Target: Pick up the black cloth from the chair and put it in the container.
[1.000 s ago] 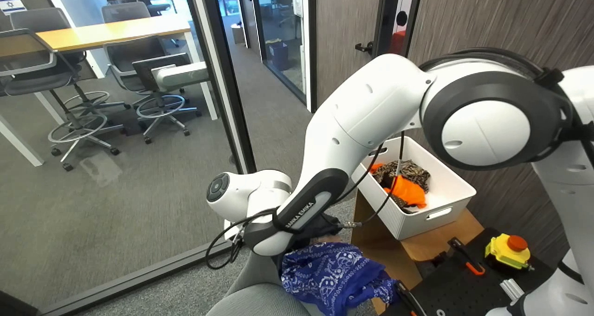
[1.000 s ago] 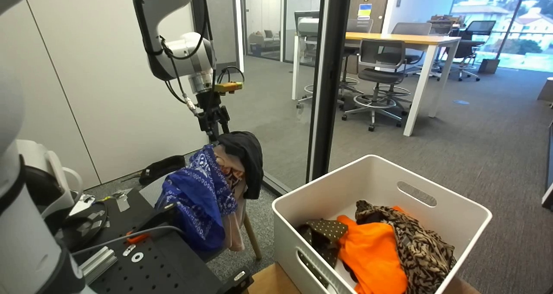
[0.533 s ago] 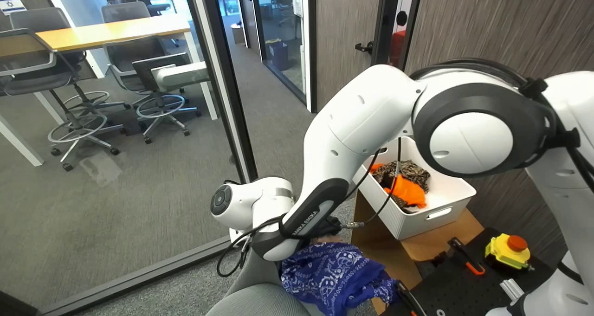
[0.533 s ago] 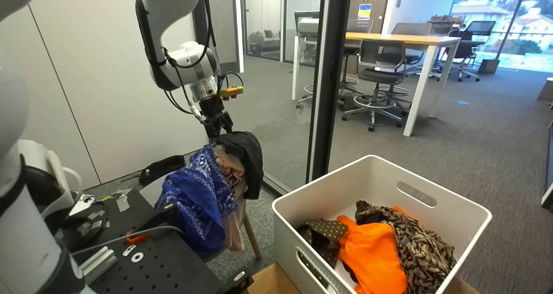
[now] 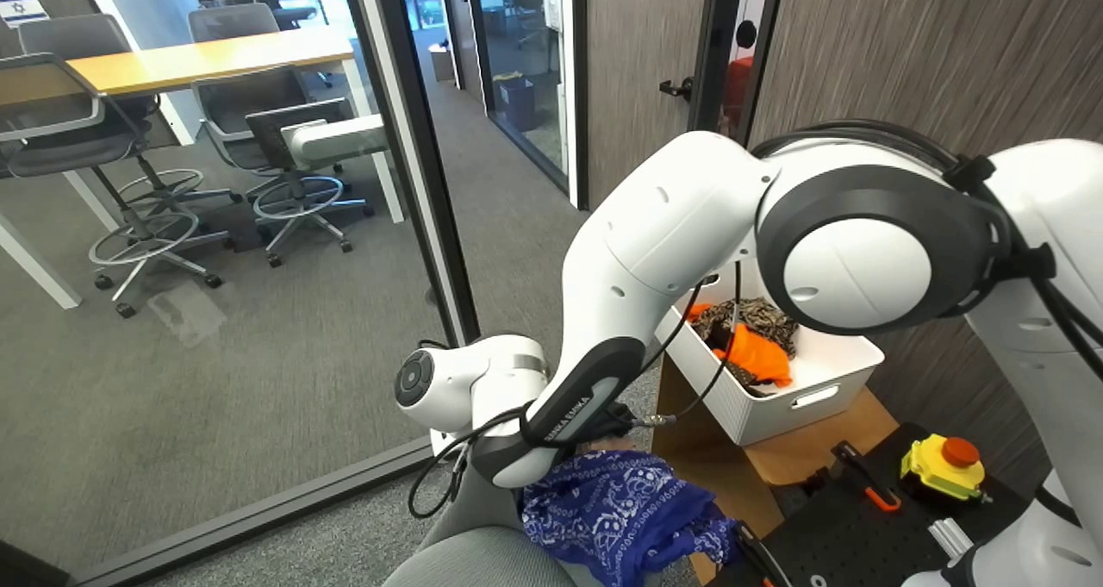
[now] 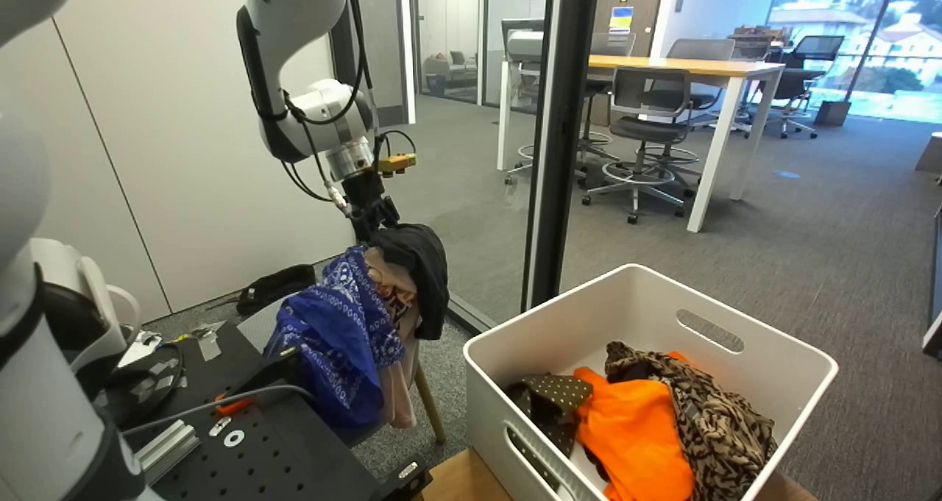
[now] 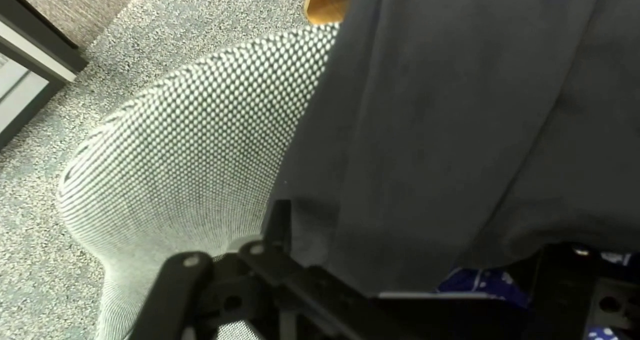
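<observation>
Grey chair (image 7: 195,150) (partly hidden) bears black cloth (image 7: 450,125).

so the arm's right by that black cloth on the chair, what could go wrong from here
The blue bandana peeks out near one jaw in the wrist view, so the open jaws might grab it along with the black cloth. The other jaw overlaps the chair there and could snag its mesh. The container has raised walls, so a cloth end might hang outside.
</observation>
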### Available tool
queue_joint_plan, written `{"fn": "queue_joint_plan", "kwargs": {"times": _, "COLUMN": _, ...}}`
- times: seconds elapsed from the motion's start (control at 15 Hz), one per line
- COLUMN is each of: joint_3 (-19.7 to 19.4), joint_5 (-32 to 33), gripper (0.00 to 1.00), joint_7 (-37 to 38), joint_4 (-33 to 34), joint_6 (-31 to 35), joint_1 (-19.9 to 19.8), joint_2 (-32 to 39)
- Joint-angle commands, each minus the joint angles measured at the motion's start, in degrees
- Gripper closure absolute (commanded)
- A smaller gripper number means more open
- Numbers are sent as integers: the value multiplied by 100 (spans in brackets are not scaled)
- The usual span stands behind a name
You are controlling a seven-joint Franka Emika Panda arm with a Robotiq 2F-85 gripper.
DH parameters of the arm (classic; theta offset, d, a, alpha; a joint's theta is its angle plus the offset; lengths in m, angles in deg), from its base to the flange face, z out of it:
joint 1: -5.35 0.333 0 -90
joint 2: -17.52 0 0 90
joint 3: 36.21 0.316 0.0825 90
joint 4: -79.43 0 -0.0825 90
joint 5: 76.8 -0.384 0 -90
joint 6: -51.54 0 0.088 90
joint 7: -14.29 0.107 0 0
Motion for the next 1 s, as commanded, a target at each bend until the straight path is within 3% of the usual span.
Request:
{"fn": "queue_joint_plan", "kwargs": {"times": 0.0, "joint_3": -14, "joint_5": 100, "gripper": 0, "joint_7": -12, "joint_4": 155, "joint_6": -59, "joint_1": 5, "joint_2": 67}}
{"fn": "queue_joint_plan", "kwargs": {"times": 0.4, "joint_3": -6, "joint_5": 71, "gripper": 0, "joint_7": -43, "joint_4": 177, "joint_6": -61, "joint_1": -22, "joint_2": 81}}
{"fn": "queue_joint_plan", "kwargs": {"times": 0.47, "joint_3": 0, "joint_5": 56, "gripper": 25, "joint_7": -58, "joint_4": 178, "joint_6": -56, "joint_1": -38, "joint_2": 82}}
{"fn": "queue_joint_plan", "kwargs": {"times": 0.53, "joint_3": 1, "joint_5": 51, "gripper": 25, "joint_7": -64, "joint_4": 172, "joint_6": -49, "joint_1": -51, "joint_2": 73}}
{"fn": "queue_joint_plan", "kwargs": {"times": 0.6, "joint_3": -3, "joint_5": 55, "gripper": 32, "joint_7": -66, "joint_4": 173, "joint_6": -44, "joint_1": -59, "joint_2": 77}}
{"fn": "queue_joint_plan", "kwargs": {"times": 0.93, "joint_3": -15, "joint_5": 65, "gripper": 72, "joint_7": -68, "joint_4": 146, "joint_6": -25, "joint_1": -109, "joint_2": 58}}
